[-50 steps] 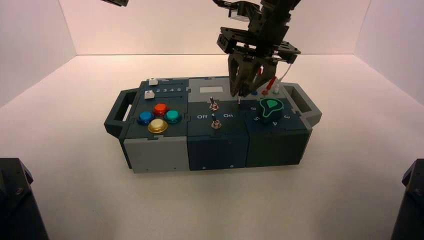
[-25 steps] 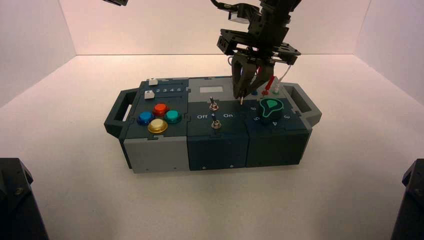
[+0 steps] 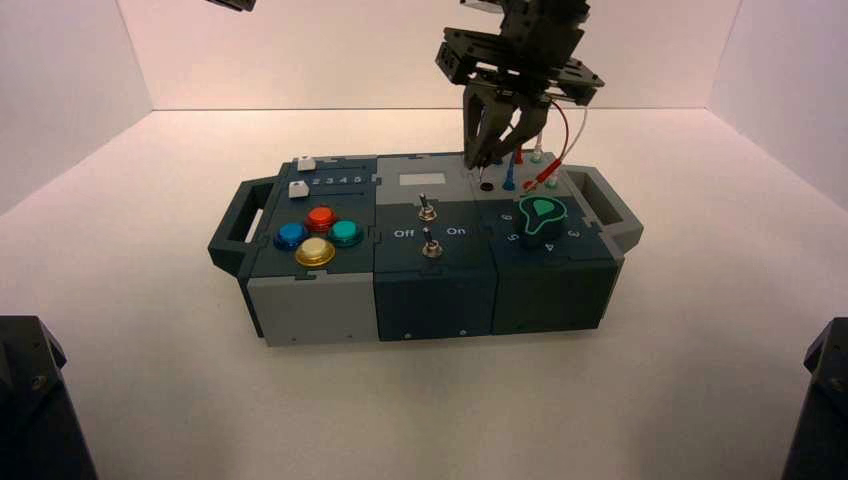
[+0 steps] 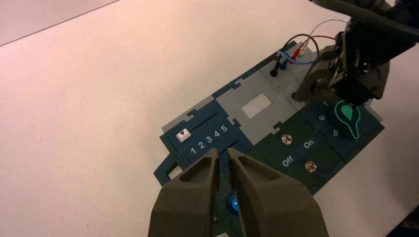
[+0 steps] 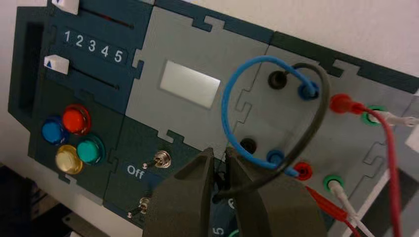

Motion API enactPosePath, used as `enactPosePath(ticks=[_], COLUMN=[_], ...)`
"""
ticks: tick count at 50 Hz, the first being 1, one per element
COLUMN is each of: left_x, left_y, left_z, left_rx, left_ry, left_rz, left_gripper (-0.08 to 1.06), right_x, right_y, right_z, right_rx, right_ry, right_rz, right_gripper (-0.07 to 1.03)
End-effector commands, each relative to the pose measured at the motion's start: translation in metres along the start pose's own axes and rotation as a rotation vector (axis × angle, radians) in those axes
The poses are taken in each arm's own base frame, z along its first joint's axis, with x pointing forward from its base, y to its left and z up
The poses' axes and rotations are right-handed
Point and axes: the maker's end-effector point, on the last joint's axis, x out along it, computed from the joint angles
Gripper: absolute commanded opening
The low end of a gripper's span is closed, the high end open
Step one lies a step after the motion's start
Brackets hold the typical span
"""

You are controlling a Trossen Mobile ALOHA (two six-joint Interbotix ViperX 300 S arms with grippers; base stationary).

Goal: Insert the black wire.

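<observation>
Right hand: closed on the black wire (image 5: 220, 183); positioned (image 5: 220, 153) over the box's right part, near the lower black socket (image 5: 248, 145).
Black wire: gripped at its near plug, with the silver pin tip exposed above the box surface; the pin is seen outside the lower black socket. The far plug is seated in the upper black socket (image 5: 277, 79), and a loop is formed between the two ends.
Blue wire (image 5: 225, 106): looped beneath the black wire; its far end is seated in the upper blue socket, its near end is seen at the lower blue socket (image 5: 275, 157).
Red wire (image 5: 392, 173): far plug seated in the upper red position; near plug (image 5: 326, 203) tilted beside the lower red socket (image 5: 303, 171).
White wire (image 5: 346, 201): connected at the two green sockets, right of the red ones.
Knob (image 3: 542, 217): green-marked, set in the near right part of the box.
Switches (image 3: 427, 209) (image 3: 432, 243): two, mounted in the middle part, below the white panel (image 3: 422, 179).
Buttons (image 3: 319, 236): red, blue, green and yellow, grouped on the near left.
Sliders (image 5: 56, 64): two, white, on the far left; both set at the "1" end.
Left hand: idle, fingers slightly parted, nothing held; suspended (image 4: 224, 152) beyond the far left of the box.
Box (image 3: 322, 306): rested on the table (image 3: 420, 420).
</observation>
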Motion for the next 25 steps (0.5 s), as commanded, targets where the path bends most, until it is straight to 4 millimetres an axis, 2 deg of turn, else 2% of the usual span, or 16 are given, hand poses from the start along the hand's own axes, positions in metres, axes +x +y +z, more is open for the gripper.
enactPosePath(ticks=[1,25], left_x=[-0.0059,-0.0048], left_y=[-0.0013,-0.0011], left_z=[0.0146,0.0149], left_rx=[0.009,0.012], left_ry=[-0.038,-0.038], left_rz=[-0.002,-0.001], left_gripper=[0.12,0.12], right_x=[-0.0102,-0.009], right_y=[0.0034,0.0109], right_z=[0.0087,0.0113], right_rx=[-0.02,-0.107], right_ry=[-0.054,-0.085], right_rz=[0.001,-0.024], right_gripper=[-0.03,-0.03])
